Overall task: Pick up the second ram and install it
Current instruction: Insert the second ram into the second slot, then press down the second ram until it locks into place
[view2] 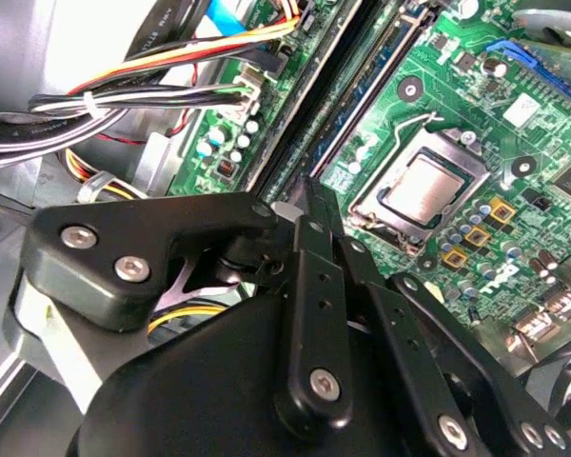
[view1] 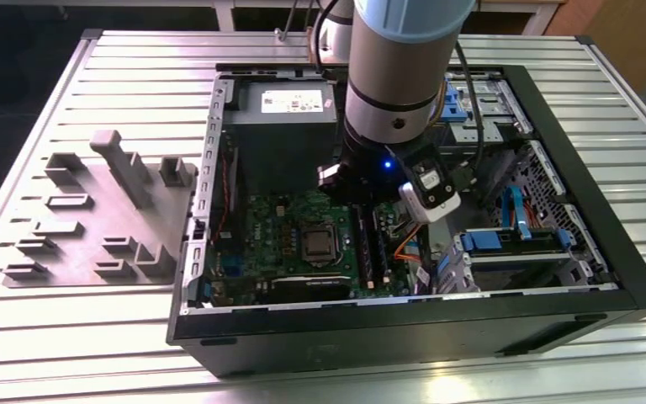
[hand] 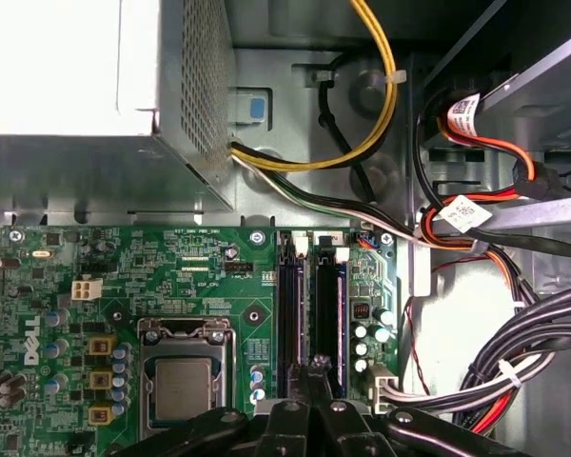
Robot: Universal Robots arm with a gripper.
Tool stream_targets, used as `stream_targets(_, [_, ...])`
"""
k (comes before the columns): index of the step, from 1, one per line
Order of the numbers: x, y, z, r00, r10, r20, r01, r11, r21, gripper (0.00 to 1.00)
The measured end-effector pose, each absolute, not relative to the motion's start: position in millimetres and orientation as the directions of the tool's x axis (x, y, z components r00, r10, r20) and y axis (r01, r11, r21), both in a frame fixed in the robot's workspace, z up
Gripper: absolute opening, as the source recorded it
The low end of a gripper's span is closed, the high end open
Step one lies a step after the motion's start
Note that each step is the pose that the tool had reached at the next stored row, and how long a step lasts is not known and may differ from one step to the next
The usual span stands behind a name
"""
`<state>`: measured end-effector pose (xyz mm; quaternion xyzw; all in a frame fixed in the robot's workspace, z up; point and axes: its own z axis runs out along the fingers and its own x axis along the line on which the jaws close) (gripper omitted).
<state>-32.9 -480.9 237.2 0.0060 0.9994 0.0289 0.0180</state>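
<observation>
The black linkage claw (hand: 316,373) is hanging low inside the open black computer case (view1: 592,244) on the ribbed metal desk (view1: 98,337), directly over the green motherboard (view1: 289,223), beside its silver processor socket (hand: 183,388). Its fingers (view2: 321,211) are sitting close together, apparently clamped on the thin dark blue-black memory stick (hand: 329,319), which is lying along a long black slot of the motherboard; whether it is fully seated is hard to tell. The grey plastic fixture (view1: 98,215) is resting well apart from the motherboard, outside the case.
</observation>
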Motion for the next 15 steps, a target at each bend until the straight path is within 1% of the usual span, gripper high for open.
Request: stream_targets(15, [-32.9, -480.9, 240.2, -0.999, 0.013, -0.036, 0.011, 0.998, 0.058, 0.1])
